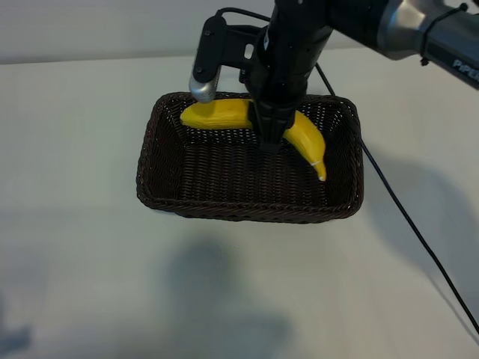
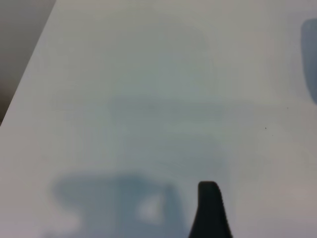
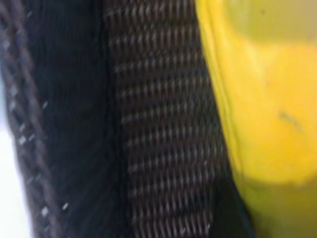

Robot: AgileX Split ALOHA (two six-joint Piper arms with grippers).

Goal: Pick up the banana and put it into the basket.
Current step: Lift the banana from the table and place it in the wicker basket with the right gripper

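The yellow banana [image 1: 217, 114] lies curved along the far side of the dark-brown wicker basket [image 1: 247, 213], inside its rim, with its pointed tip towards the right wall. My right gripper [image 1: 269, 138] reaches down from above into the basket and is shut on the banana at its middle. In the right wrist view the banana [image 3: 267, 99] fills one side, close over the basket weave [image 3: 163, 124], with a dark fingertip [image 3: 225, 213] against it. Only one finger [image 2: 210, 210] of my left gripper shows, over bare white table, with nothing held; that arm is outside the exterior view.
A black cable [image 1: 404, 217] trails from the right arm across the white table [image 1: 75, 262], to the right of the basket. The arm's shadow falls on the table in front of the basket.
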